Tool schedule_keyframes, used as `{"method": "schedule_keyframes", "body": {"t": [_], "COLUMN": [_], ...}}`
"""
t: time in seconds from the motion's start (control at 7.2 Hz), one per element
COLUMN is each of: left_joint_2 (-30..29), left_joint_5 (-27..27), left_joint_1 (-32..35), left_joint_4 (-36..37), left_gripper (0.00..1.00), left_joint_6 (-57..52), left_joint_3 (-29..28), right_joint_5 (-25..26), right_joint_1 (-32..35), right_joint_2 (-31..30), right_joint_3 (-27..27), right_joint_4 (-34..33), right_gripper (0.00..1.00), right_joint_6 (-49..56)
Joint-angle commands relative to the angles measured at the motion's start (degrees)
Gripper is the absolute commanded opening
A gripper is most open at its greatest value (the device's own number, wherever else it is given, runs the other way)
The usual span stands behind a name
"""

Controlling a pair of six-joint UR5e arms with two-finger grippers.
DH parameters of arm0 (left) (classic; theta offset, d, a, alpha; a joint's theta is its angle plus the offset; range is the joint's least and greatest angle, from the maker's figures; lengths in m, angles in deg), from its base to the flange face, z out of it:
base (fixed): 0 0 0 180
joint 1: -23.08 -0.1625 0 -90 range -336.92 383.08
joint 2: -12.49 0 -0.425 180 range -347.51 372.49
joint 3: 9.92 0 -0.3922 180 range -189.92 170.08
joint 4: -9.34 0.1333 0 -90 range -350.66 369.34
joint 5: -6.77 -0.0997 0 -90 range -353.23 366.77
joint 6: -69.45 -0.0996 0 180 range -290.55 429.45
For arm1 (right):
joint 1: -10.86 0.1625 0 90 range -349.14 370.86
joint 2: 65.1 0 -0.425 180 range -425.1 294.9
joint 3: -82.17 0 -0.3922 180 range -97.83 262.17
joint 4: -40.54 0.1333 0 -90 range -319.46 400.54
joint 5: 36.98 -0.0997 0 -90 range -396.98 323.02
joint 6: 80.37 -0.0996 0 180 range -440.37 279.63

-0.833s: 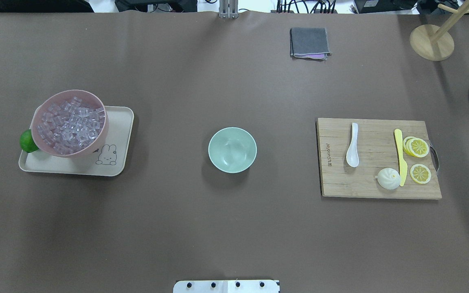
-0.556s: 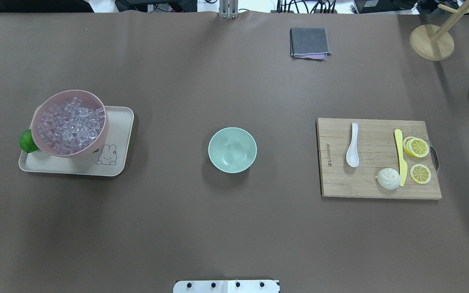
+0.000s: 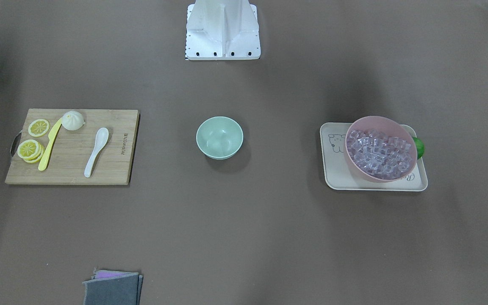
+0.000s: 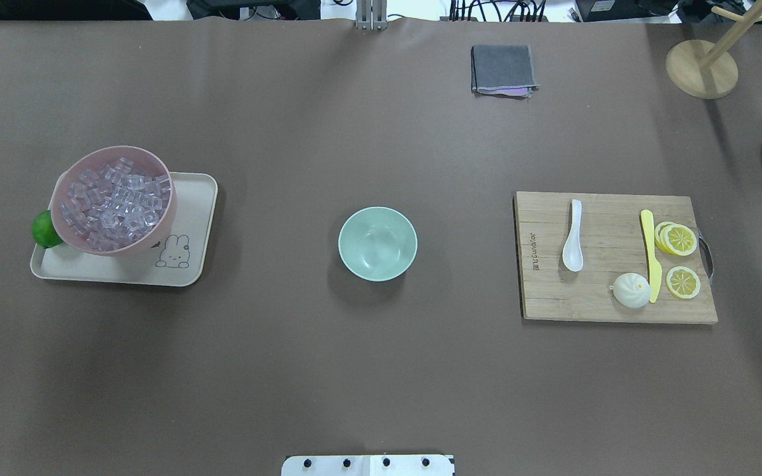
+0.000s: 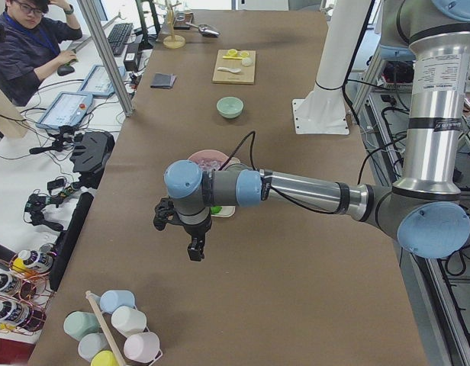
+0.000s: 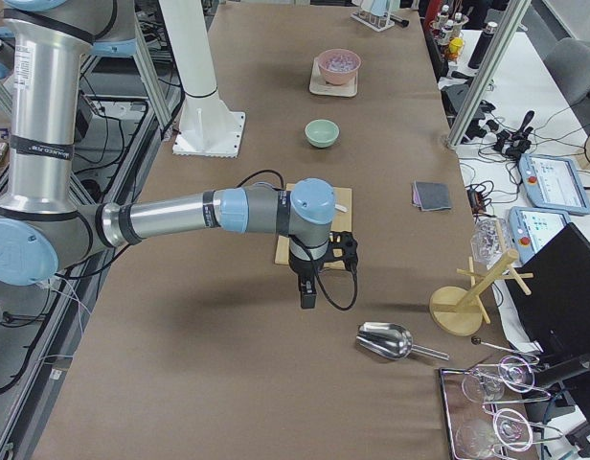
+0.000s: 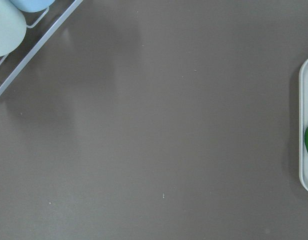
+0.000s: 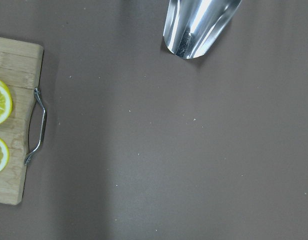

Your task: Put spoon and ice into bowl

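Note:
The white spoon (image 4: 573, 237) lies on a wooden cutting board (image 4: 606, 304) on the right, but on the left in the front view (image 3: 96, 151). The mint-green bowl (image 4: 377, 243) stands empty at the table's middle. The clear ice cubes (image 4: 115, 203) fill a pink bowl (image 3: 375, 177) on a beige tray (image 4: 192, 198) on the left. My left gripper (image 5: 195, 252) hangs over bare table beyond the tray's outer end. My right gripper (image 6: 307, 295) hangs between the board and a metal scoop (image 6: 386, 340). Both show only in the side views, so I cannot tell whether they are open or shut.
On the board lie a yellow knife (image 4: 650, 254), lemon slices (image 4: 678, 239) and a white bun (image 4: 631, 289). A lime (image 4: 43, 229) sits on the tray. A grey cloth (image 4: 502, 69) and a wooden stand (image 4: 701, 69) are at the far edge. Cups (image 5: 113, 328) stand by the left end.

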Motion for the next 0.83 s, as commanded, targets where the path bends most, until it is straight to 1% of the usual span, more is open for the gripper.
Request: {"method": "schedule_keyframes", "body": {"t": [0.0,0.14,0.42,0.69], "left_joint_2": [-0.23,0.29,-0.57,0.38], "left_joint_5": [0.03,0.03,0.12,-0.06], "left_joint_1": [0.08,0.09,0.09,0.17], "left_joint_4": [-4.3,-8.85,-15.98,-25.37], "left_gripper": [0.98,0.98,0.98,0.98], "left_joint_6": [0.39,0.39,0.48,0.66], "left_joint_3": [0.67,0.76,0.15,-0.46], "right_joint_5": [-1.23,-1.94,-6.84,-7.04], "right_joint_1": [-0.12,-0.13,-0.04,0.05], "right_joint_2": [0.17,0.35,0.09,0.0], "right_joint_3": [-2.45,-2.63,-3.42,-3.33], "right_joint_4": [0.04,0.21,8.6,12.41], "right_gripper": [1.0,1.0,1.0,1.0], "right_joint_6": [-0.05,-0.23,-0.75,-1.45]}}
